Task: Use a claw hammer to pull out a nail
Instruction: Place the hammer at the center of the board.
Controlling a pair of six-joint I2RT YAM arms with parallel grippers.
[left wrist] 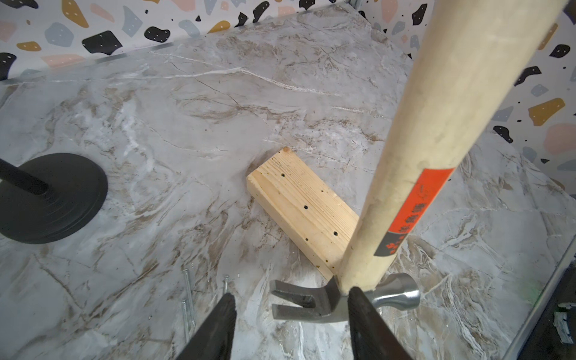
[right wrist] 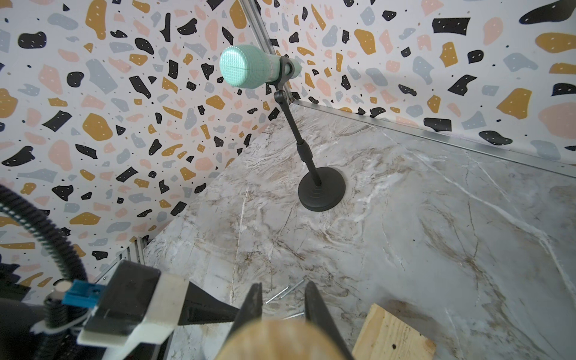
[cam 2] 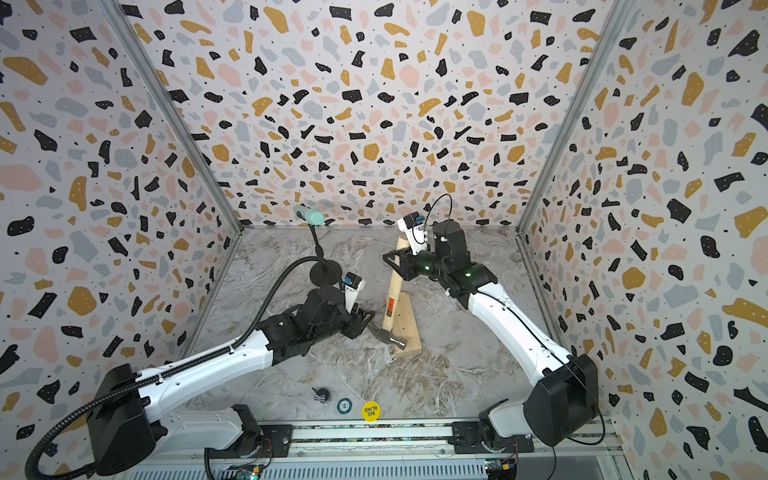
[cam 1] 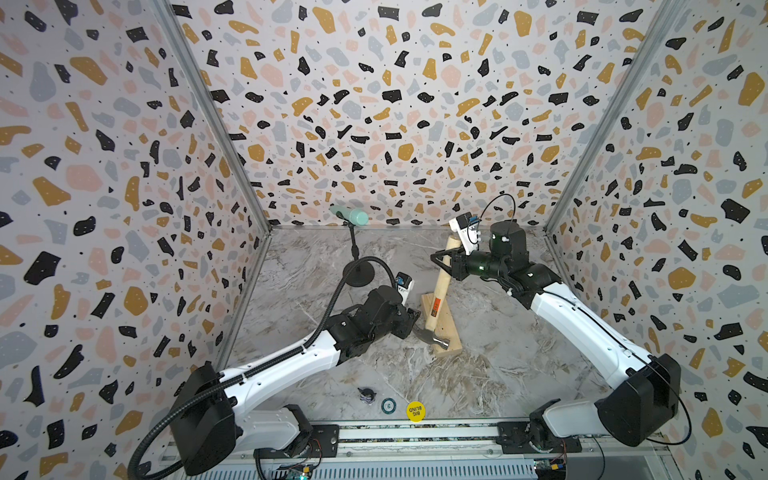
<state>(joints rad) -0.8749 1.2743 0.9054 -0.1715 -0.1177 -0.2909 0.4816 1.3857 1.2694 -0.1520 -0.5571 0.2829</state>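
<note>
Right tool (cam 1: 445,261) clamped high on claw hammer (cam 1: 437,297) handle, upper centre of frame. Head down at near end of wood block (left wrist: 299,202).
Left tool (left wrist: 291,294) jaws apart near claw; contact unclear.
Risk: high grip, so head may twist or skid off unheld block.
Left wrist view shows only holes in block, nails (left wrist: 187,299) loose on surface (left wrist: 156,124) at lower left. Top views too coarse for either.

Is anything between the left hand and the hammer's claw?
Nothing visible. The open left hand is near the claw of the hammer, contact unclear; loose nails lie on the table beside it.
</note>
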